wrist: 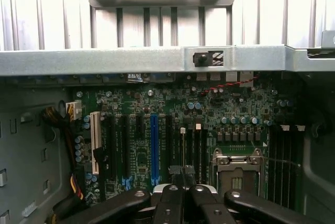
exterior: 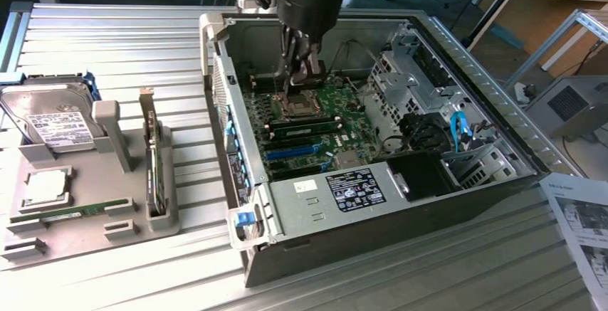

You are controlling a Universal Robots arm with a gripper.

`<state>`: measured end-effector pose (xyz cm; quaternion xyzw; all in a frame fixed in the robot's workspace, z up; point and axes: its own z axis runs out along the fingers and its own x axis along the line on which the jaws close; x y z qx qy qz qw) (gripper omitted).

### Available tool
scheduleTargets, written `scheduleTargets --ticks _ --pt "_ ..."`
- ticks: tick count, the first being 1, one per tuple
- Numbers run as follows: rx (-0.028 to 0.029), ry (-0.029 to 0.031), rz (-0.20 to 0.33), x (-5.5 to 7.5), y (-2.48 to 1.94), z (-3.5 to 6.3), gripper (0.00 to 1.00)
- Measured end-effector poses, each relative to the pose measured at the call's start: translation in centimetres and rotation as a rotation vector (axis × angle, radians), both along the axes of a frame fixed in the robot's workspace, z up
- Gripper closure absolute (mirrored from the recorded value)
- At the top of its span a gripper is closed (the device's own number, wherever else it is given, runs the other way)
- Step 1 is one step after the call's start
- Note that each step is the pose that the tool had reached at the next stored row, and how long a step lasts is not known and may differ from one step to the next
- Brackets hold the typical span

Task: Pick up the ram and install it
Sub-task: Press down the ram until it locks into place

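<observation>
Now ram (exterior: 306,122) just beside tool (exterior: 306,82)

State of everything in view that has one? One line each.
gripper, shut, inside the case above the motherboard, nothing seen held
ram, lying in the grey tray, outside the case, not installed
case, on its side, side panel off
card with bracket, standing on edge in the tray
hard drive, lying flat, label up

Labels on hard drive (exterior: 57,127) and power supply (exterior: 354,187) unreadable
</observation>
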<state>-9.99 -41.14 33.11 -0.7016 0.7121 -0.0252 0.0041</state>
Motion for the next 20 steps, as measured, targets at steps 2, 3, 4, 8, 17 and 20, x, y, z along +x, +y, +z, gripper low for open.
scheduleTargets --ticks 2,3,4,8,17,20 --pt "0.0002 -0.0001 0.000 0.3 0.00 -0.01 0.89" --pt "0.0002 -0.0002 0.000 0.5 0.00 -0.01 0.89" --pt "0.0002 -0.0001 0.000 0.8 0.00 -0.01 0.89" --pt "0.0002 -0.0001 0.000 1.8 0.00 -0.01 0.89" --pt "0.0002 -0.0002 0.000 4.1 0.00 -0.01 0.89" --pt "0.0003 -0.0002 0.000 4.8 0.00 -0.01 0.89"
